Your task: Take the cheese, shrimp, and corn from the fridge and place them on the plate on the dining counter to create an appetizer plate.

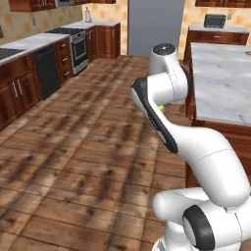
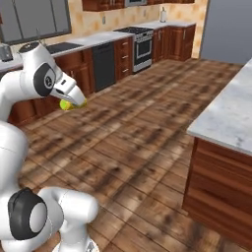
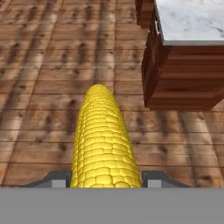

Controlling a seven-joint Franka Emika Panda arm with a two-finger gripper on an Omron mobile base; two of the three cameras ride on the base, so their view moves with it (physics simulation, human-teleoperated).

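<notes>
My gripper (image 3: 105,180) is shut on the corn (image 3: 104,140), a yellow cob that runs lengthwise away from the hand over the wood floor. From the side, the corn (image 2: 69,104) pokes out yellow-green under the hand, and a small piece of the corn (image 1: 160,106) peeks past the arm. The dining counter (image 3: 192,19), a marble slab on a brown base, lies ahead to the right; the same dining counter (image 1: 220,83) stands right of the arm. The fridge (image 1: 154,24) is a grey shape at the far wall. Cheese and shrimp are out of view; only the plate's edge shows on the dining counter.
Wall counters with a stove (image 1: 78,46), a black dishwasher (image 1: 47,71) and brown cabinets line the left side. Open wood floor (image 1: 88,147) spreads between them and the island. A dark appliance (image 1: 214,20) sits on the far counter.
</notes>
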